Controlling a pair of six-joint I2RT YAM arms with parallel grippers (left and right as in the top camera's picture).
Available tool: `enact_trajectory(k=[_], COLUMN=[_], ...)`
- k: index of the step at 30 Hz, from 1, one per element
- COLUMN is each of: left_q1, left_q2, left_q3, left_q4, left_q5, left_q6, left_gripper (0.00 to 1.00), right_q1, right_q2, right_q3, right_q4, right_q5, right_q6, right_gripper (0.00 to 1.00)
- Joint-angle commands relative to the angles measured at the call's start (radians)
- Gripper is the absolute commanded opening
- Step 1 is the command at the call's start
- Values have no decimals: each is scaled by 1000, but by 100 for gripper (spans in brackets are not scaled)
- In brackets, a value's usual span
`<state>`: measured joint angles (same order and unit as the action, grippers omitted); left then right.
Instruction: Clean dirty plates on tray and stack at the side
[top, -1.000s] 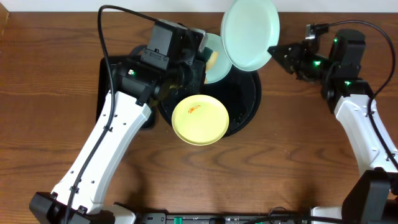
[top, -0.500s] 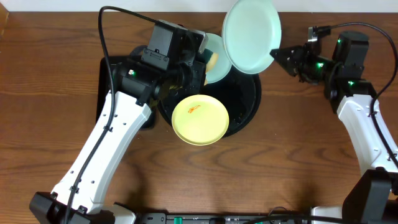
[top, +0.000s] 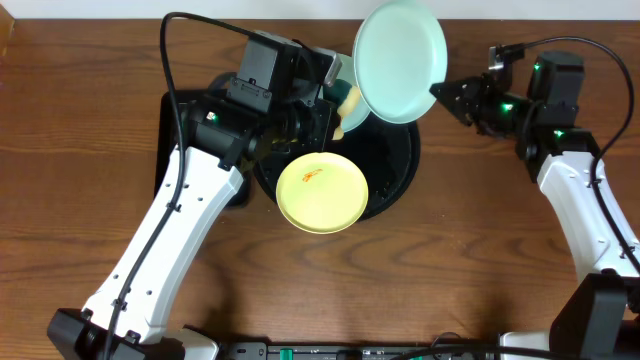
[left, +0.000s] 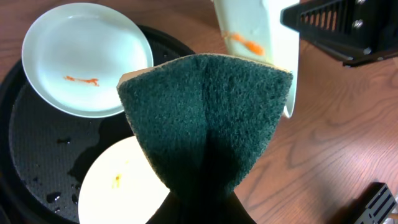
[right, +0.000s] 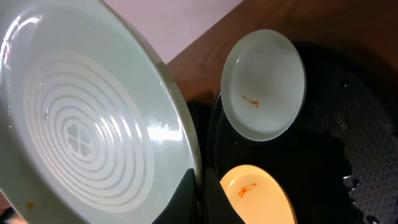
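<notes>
My right gripper (top: 436, 90) is shut on the rim of a pale mint-blue plate (top: 400, 60) and holds it tilted on edge above the back of the round black tray (top: 396, 172). Its ribbed underside fills the right wrist view (right: 81, 124), with the fingers (right: 199, 194) pinching the rim. My left gripper (top: 332, 102) is shut on a green-and-yellow sponge (left: 205, 118), close to the held plate's orange-smeared face (left: 249, 37). A second smeared mint plate (left: 87, 59) and a smeared yellow plate (top: 322, 193) lie on the tray.
A smaller rectangular black tray (top: 163, 140) lies left of the round tray, partly under my left arm. Water drops sit on the round tray's floor (left: 43, 155). Bare wooden table (top: 470, 260) surrounds both trays.
The held mint plate has shifted slightly left toward the sponge. The sponge has edged right, nearer the plate. The two plates on the tray have not moved.
</notes>
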<state>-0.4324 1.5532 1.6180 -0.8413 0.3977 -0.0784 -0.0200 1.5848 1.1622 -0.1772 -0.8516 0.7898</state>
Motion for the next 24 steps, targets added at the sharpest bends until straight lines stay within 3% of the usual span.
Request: enact_trajectory(k=[1,24], left_q1=[3,4], left_q2=[-6,-6], left_q3=[6,6], left_q4=[13,107], left_q5=[21,-122], left_q6=[-3,-6], left_gripper=[7,8], right_q1=[29,31], right_q2=[-3,-3], right_q3=[18,18], right_q4=[-6,-6], right_q5=[-14,-149], right_q6=[-43,-74], right_gripper=[1,1])
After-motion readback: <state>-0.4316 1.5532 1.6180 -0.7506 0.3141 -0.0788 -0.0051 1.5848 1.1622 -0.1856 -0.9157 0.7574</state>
